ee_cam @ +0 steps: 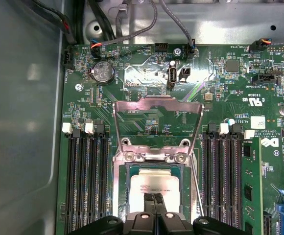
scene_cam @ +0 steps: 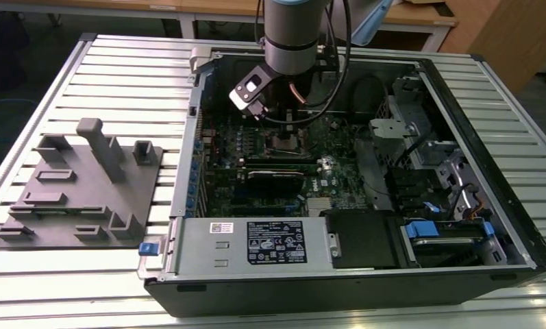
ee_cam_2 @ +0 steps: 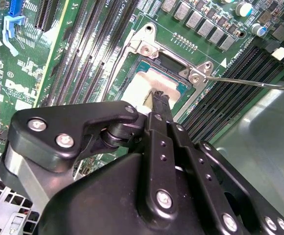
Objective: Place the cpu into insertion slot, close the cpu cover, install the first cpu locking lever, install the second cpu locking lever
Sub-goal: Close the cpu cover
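The cpu (ee_cam: 152, 182), a flat square chip with a dull silver top, lies in the insertion slot (ee_cam: 124, 196) on the green motherboard; it shows in both wrist views (ee_cam_2: 144, 84). My gripper (ee_cam: 154, 197) hangs right over the chip's middle, fingers shut together with nothing between them, tips at or just above the metal top (ee_cam_2: 160, 96). The cpu cover (ee_cam: 156, 102), a thin silver frame with an open window, stands flipped back on its hinge beyond the slot. One thin locking lever (ee_cam_2: 249, 82) sticks out free beside the slot. In the exterior view the gripper (scene_cam: 285, 130) is down inside the open computer case.
Black memory slots (ee_cam: 85, 181) flank the socket on both sides (ee_cam: 225, 176). Cables (ee_cam: 132, 29) run along the case wall. A labelled power supply box (scene_cam: 254, 243) sits at the case's near side. On the exterior view's left stands a grey parts fixture (scene_cam: 81, 185).
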### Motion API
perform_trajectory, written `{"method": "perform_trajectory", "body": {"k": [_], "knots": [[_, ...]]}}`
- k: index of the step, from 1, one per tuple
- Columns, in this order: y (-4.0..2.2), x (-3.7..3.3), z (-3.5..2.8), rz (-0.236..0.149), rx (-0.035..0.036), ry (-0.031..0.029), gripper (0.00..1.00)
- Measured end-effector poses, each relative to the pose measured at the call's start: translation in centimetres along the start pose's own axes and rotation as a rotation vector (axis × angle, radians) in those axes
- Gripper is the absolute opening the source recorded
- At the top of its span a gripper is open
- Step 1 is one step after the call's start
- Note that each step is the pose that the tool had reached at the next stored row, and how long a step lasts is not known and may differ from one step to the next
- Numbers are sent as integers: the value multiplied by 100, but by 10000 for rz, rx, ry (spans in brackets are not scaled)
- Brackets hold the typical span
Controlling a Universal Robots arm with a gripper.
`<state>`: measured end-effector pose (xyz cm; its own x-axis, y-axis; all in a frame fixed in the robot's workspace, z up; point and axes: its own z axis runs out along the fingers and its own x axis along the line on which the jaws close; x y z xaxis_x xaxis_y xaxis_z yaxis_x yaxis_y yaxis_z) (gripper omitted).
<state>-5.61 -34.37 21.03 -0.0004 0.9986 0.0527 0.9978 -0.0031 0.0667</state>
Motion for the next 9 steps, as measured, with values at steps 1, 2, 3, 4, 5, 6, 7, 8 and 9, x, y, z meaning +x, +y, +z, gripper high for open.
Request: {"method": "perform_trajectory", "body": {"k": [1,2,3,4,5,6,7,8,9], "knots": [[0,0,0,1,-1,0,11],[0,0,0,0,0,0,11],[0,0,0,0,0,0,11],[0,0,0,0,-1,0,11],[0,0,-1,0,0,0,11],[0,0,0,0,-1,0,11],[0,0,-1,1,-1,0,11],[0,0,-1,0,0,0,11],[0,0,-1,0,0,0,11]]}}
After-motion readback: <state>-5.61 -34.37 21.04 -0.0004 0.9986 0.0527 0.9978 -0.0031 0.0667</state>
